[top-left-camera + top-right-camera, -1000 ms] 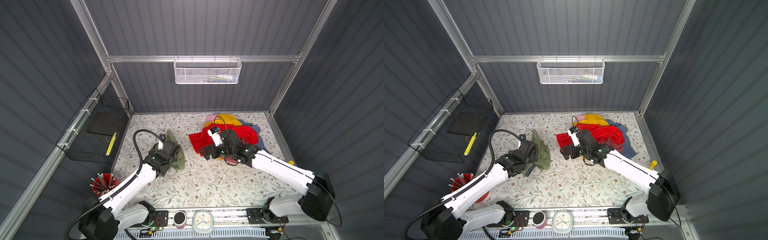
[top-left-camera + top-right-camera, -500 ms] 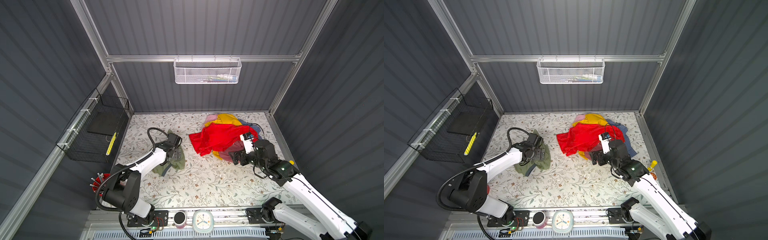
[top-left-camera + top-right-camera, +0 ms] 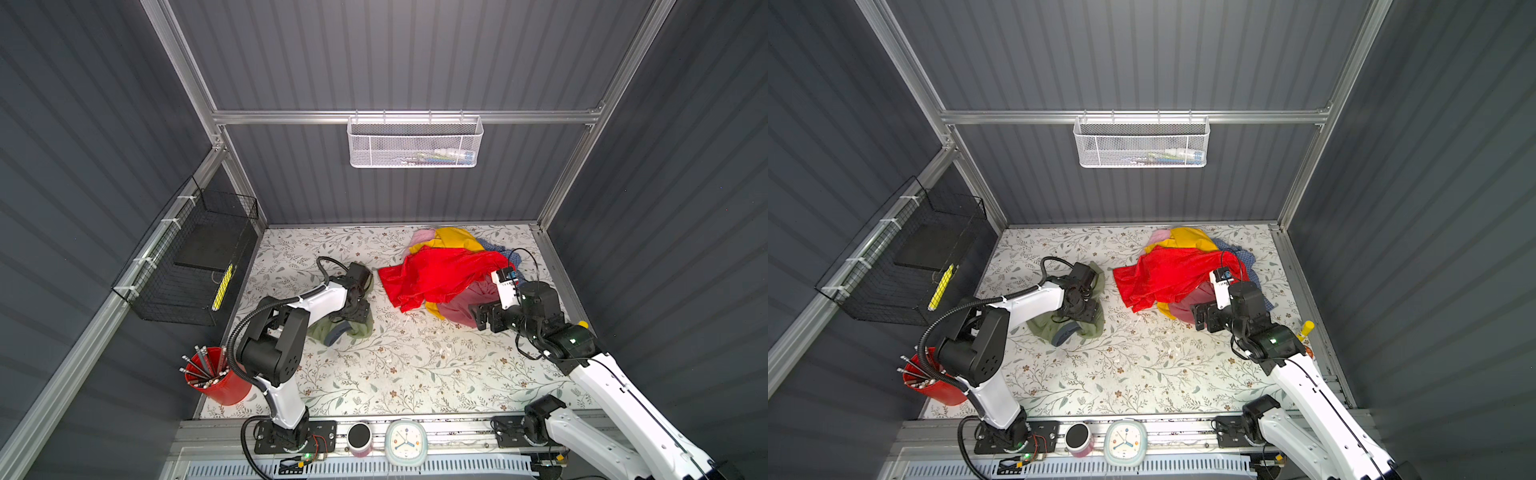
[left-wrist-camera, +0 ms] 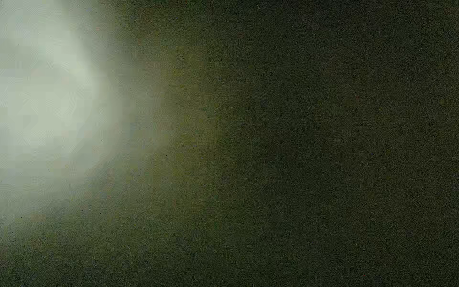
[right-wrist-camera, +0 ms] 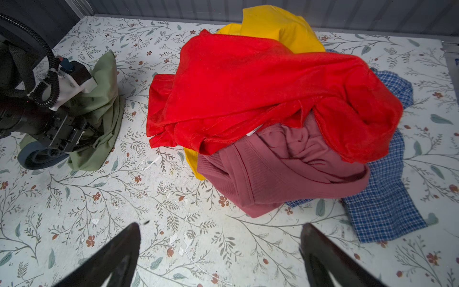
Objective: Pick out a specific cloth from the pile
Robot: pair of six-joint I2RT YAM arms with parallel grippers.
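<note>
Olive-green cloth lies on the surface, apart from the pile, under the left end effector, whose grip I cannot tell; right end effector stands spread, empty.

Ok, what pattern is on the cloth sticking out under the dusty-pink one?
Blue-and-white checks; the thin checked cloth shows best in the right wrist view.

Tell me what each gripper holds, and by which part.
Right gripper: open, holds nothing. Left gripper: buried in the soft olive-green cloth with the grey collar; whether it grips the cloth cannot be told.
</note>
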